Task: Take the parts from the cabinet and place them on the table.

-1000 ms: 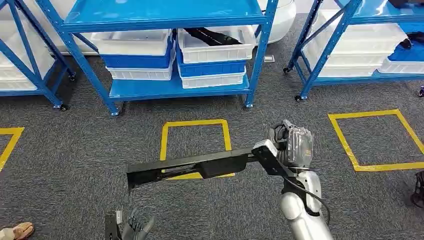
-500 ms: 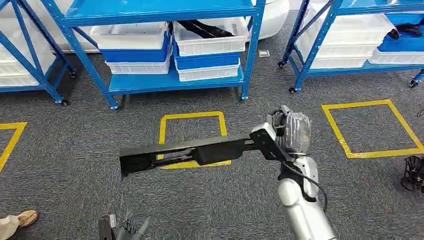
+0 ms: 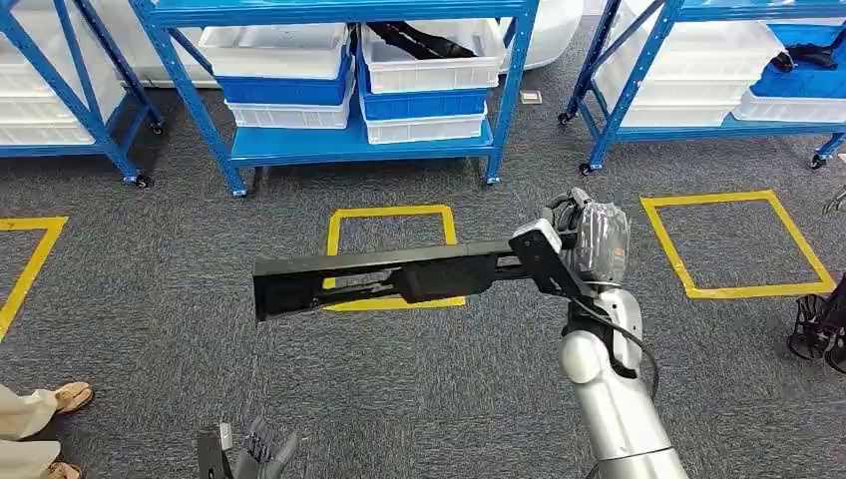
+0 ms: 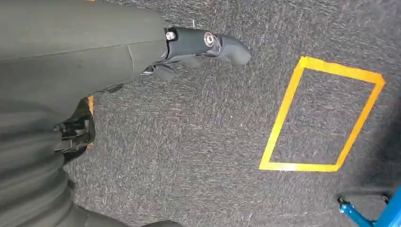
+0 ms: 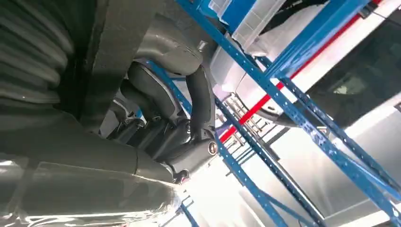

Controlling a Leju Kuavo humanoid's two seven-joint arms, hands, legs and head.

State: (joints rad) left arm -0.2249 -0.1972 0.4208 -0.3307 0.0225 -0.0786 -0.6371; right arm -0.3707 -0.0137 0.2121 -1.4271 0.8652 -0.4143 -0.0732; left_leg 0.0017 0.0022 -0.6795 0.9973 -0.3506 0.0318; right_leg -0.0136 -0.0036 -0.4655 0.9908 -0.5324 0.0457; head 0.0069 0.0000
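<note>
**Right hand carried the long black part out over the carpet**

You had the right arm raised from the lower right of the head view, forearm rising nearly upright, with the right hand (image 3: 589,244) at its top, its ribbed grey back turned toward the camera. That hand gripped one end of the long black part (image 3: 399,277). The part reached out level from the hand toward the robot's left, crossing above the near edge of the yellow taped square (image 3: 391,255) on the grey carpet (image 3: 150,329). In the right wrist view you could see the thumb (image 5: 201,101) and darker fingers wrapped around the dark part, with blue rack posts behind them.

Your left hand (image 3: 261,449) hung low at the bottom edge of the head view, well apart from the part. The left wrist view showed its thumb (image 4: 208,42) stretched out over the carpet with nothing in it; the fingers were mostly hidden, so you could not tell how wide they stood.

Beyond the square stood the blue cabinet (image 3: 349,145), its lower shelf stacked with white and blue bins; one white bin (image 3: 429,55) held another black part. A person's feet (image 3: 60,399) showed at the lower left.
</note>
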